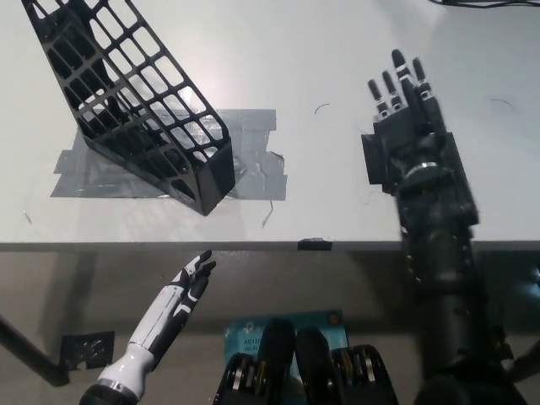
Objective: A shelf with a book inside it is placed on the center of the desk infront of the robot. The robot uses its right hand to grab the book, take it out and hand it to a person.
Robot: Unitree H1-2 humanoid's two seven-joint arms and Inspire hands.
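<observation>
Nearest the robot, below the table edge, the white left hand (187, 285) hangs idle with its fingers extended and nothing in it, clear of everything. Up on the pale grey table (304, 51), the black right hand (403, 105) is spread flat above the surface, fingers apart and pointing away, empty, with a small dark rectangular patch (371, 160) just beside its wrist. The book the task names is nowhere in view, neither in the hand nor on the table, so the handover looks complete by my reading. The risk now is in the retreat: judging by the layout, a right arm swinging back low could drag across the table, and a wide sweep to the left could clip the shelf. That black plastic lattice shelf (126, 97) leans tilted at the left, its foot held down by strips of grey tape (245, 173), well apart from the right hand. Look through the open grid and its compartment holds nothing. A knock might peel the tape loose and tip it, I'd say.
</observation>
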